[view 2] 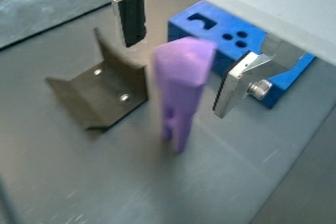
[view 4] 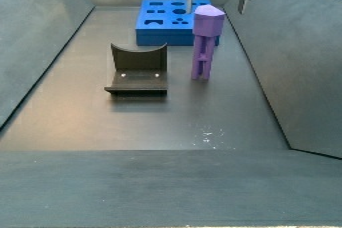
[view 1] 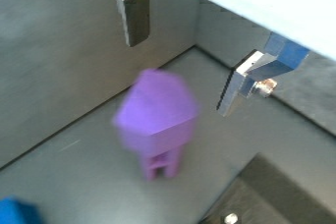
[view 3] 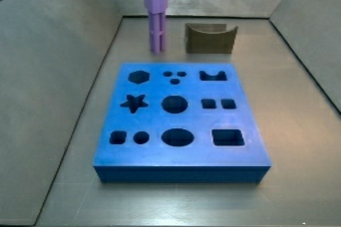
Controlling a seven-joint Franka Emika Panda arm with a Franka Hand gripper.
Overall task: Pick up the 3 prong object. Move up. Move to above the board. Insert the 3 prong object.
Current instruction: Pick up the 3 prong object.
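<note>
The claw (view 2: 178, 58) hangs spread above the 3 prong object (view 2: 182, 88), its fingers (view 2: 130, 17) still well above the hexagonal head, nothing pinched. The peg stands upright on the floor, long axis vertical, so the coming move looks like a straight descent. In a side view it stands near the far wall, just beside the fixture (view 3: 209, 38), apart from it as far as the blur allows. The board (view 3: 178, 117) lies nearer the middle, with open floor around it.
</note>
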